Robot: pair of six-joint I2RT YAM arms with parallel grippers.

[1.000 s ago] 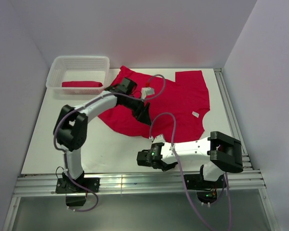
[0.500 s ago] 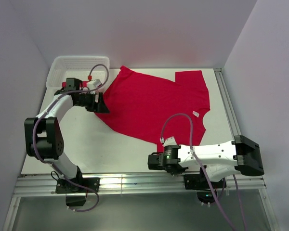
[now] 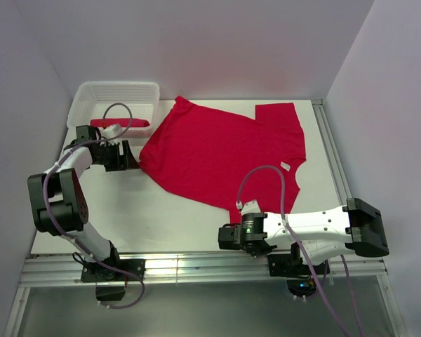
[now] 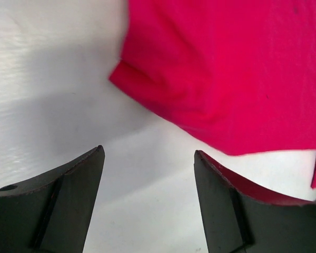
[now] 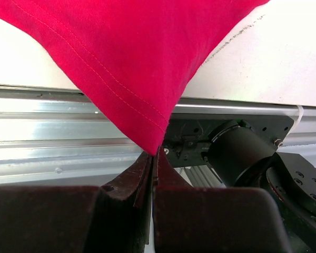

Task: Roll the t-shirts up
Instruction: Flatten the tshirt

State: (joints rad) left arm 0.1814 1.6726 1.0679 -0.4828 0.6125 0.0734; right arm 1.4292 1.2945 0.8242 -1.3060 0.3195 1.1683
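Now that the red t-shirt (image 3: 231, 151) lies spread almost flat across the middle of the worktop (image 3: 161, 210), its near corner stays clamped in the closed right gripper (image 5: 154, 154) at the front edge, while the left gripper (image 4: 149, 153) has drawn back off the cloth and hangs just beside its left corner, jaws apart and empty. With a second shirt (image 3: 119, 123) already rolled in the basket (image 3: 116, 86), rolling this one can probably begin.

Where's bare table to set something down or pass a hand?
Biggest free patch: front-left table, between the left arm, the spread t-shirt's near hem and the right gripper. Narrow strip between t-shirt and right rail. Crowded around basket and left gripper.
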